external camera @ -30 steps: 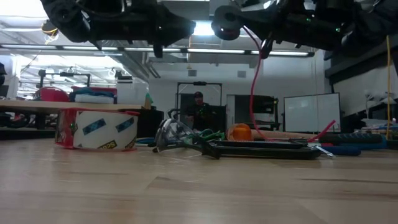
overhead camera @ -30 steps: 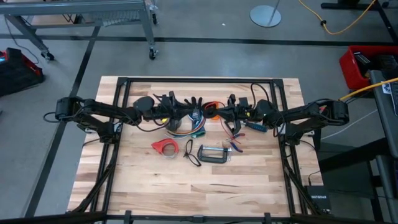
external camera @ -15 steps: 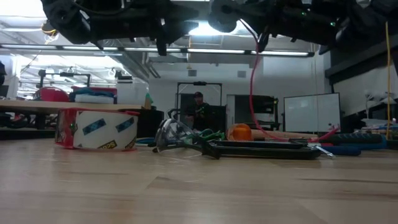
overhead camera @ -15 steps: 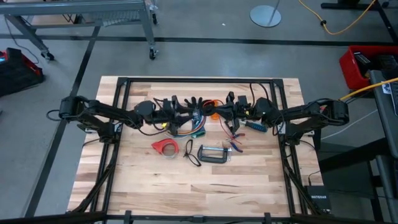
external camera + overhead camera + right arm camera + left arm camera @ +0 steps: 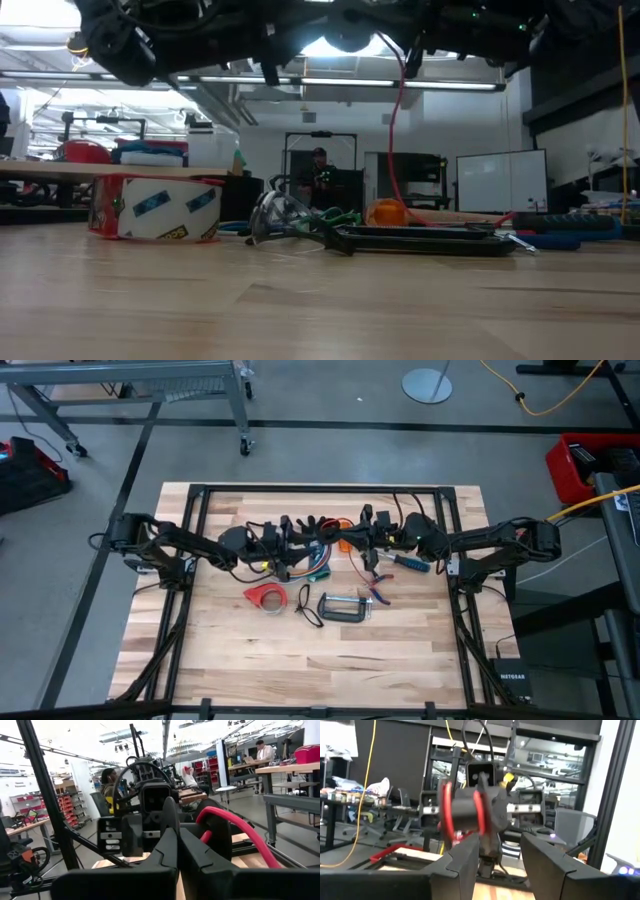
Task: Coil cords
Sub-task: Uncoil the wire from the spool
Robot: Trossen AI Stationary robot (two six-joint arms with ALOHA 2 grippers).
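— Now, hands?
— Left hand (image 5: 292, 540): raised over counter (image 5: 300, 660) centre-far, fingers (image 5: 462, 862) spread, nothing between. Right hand (image 5: 352, 540): just right of it, fingers (image 5: 170, 845) pressed together, pinching rim of black spool that red cord (image 5: 235, 827) runs round.
— Location of cords?
— Coloured bunch lying on counter beneath left hand; red strand (image 5: 392, 140) hanging from right hand down to counter.
— Other stock?
— Red tape dispenser (image 5: 265, 596) near-left of bunch; clamp (image 5: 345, 607) to its right; orange item (image 5: 385, 212) far centre.
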